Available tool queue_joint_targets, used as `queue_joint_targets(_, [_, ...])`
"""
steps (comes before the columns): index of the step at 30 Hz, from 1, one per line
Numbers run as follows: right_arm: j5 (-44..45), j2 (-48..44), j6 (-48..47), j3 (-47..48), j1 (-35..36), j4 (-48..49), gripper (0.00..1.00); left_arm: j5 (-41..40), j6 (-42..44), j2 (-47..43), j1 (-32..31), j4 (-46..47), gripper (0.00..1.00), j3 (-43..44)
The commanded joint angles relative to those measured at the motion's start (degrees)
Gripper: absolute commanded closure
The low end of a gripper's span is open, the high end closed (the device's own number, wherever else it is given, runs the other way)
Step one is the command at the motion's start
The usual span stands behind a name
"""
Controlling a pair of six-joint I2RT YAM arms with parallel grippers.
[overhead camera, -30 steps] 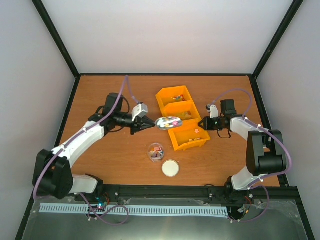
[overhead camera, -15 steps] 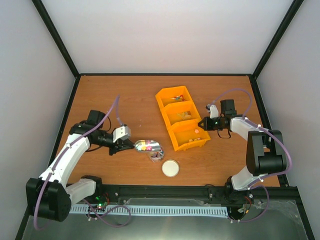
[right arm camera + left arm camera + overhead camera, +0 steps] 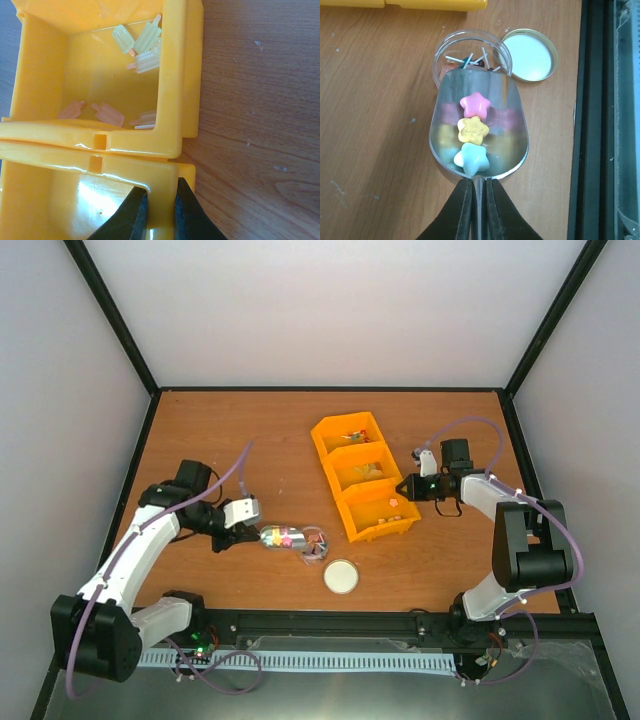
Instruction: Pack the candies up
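Lab test cell: black-framed white walls (image 3: 330, 310), wooden table (image 3: 250, 430).

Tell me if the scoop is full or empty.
Partly loaded: three star candies lie in the scoop, most of its bowl bare.

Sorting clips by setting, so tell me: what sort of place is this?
Likely a robot lab test cell: white panels in a black frame, left arm and right arm bolted at a wooden table, with yellow bins and a scoop of candies staged.
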Motion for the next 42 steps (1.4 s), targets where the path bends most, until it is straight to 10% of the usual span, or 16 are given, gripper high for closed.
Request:
queue_joint_targets(1, [-1.9, -0.9, -1.3, 0.3, -0.4, 2.7, 0.97, -4.0, 0.8, -0.2, -2.3, -0.9, 0.99, 3.6])
queue_joint_targets(27, [-0.9, -1.6, -0.1, 0.6, -0.4, 2.4, 0.97, -16.5, -5.2, 1.9, -10.7, -3.8, 0.99, 13.6])
queue_joint_targets(42, [0.4, -3.4, 1.4, -1.0, -0.2, 4.2, 0.97, -33.4, -21.8, 22.6, -34.2, -5.6, 0.99, 38.9])
